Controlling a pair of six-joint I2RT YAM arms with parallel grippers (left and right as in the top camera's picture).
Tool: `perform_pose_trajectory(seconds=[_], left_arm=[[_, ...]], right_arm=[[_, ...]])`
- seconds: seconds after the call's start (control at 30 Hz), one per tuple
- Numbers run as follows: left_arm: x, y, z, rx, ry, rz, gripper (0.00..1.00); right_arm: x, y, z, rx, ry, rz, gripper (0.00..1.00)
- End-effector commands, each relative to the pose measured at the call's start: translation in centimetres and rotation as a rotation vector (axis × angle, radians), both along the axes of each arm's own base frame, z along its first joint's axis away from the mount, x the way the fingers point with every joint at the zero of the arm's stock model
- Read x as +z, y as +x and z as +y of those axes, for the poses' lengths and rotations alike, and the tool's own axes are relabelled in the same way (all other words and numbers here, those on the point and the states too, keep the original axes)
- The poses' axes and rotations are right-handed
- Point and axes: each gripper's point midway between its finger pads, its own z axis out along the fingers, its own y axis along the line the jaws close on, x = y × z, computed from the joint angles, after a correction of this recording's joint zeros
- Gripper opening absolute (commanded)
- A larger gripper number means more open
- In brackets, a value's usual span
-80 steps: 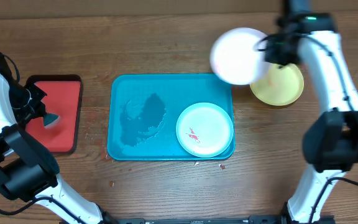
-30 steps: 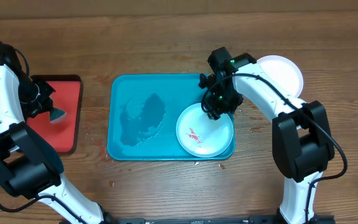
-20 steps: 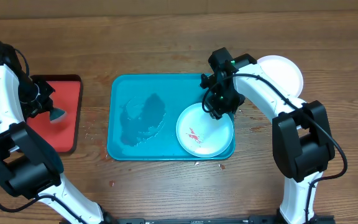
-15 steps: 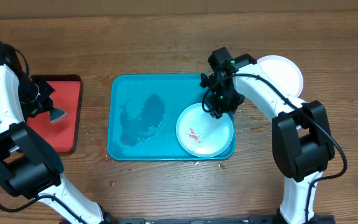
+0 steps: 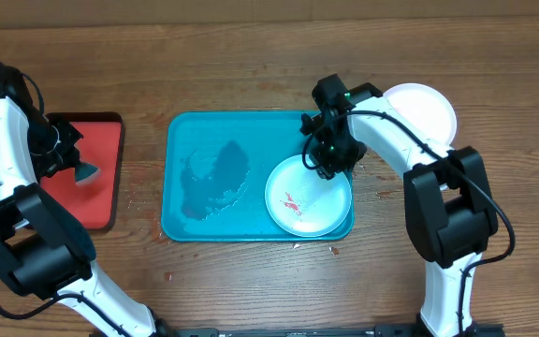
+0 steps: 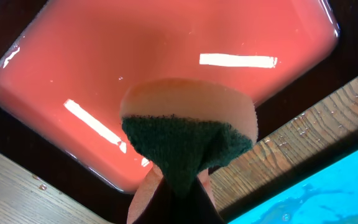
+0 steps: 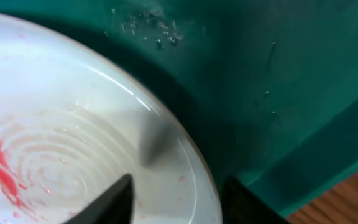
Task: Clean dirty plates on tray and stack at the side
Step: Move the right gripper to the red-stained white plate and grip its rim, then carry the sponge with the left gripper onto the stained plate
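Half open, your right pincer (image 5: 327, 165) straddles the far rim of the mint plate (image 5: 307, 198), which lies at the right end of the teal tray (image 5: 195, 131). Your left pincer (image 5: 69, 168) is clamped on a sponge (image 6: 188, 134) above the red tray (image 6: 166, 50).

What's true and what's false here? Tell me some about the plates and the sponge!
The mint plate lies on the teal tray. True.
The left gripper holds a sponge over the red tray. True.
Three plates lie on the teal tray. False: only the mint one does.
The white plate lies on the red tray. False: it sits beyond the teal tray's other end.
The mint plate is clean. False: it has red smears.
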Motion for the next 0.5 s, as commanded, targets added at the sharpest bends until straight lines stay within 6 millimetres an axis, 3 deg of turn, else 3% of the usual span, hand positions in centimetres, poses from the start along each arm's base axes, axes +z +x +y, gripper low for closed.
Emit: perform_pose_trajectory(seconds=[0.0,0.2,0.27,0.33,0.47], left_arm=[[0.2,0.7,-0.1,-0.026,-0.003,-0.018,0.04],[0.2,0.7,-0.2,-0.027,-0.009,-0.022,0.04],[0.2,0.7,-0.2,-0.027,-0.009,-0.022,0.04],[0.2,0.7,-0.2,-0.027,-0.009,-0.022,0.04],[0.2,0.7,-0.2,-0.028,-0.009,-0.021,0.04]], right_arm=[[-0.9,-0.6,-0.2,-0.027,-0.015,0.038,0.35],[-0.8,-1.5,1.4,-0.128,0.036,0.086,0.22],[-0.7,-1.3,2.5,-0.186,0.077,0.091,0.22],[-0.7,-1.2,3.0,-0.234,0.082,0.086,0.3],[-0.7,-1.4,2.9,-0.293,0.053,0.094,0.31]])
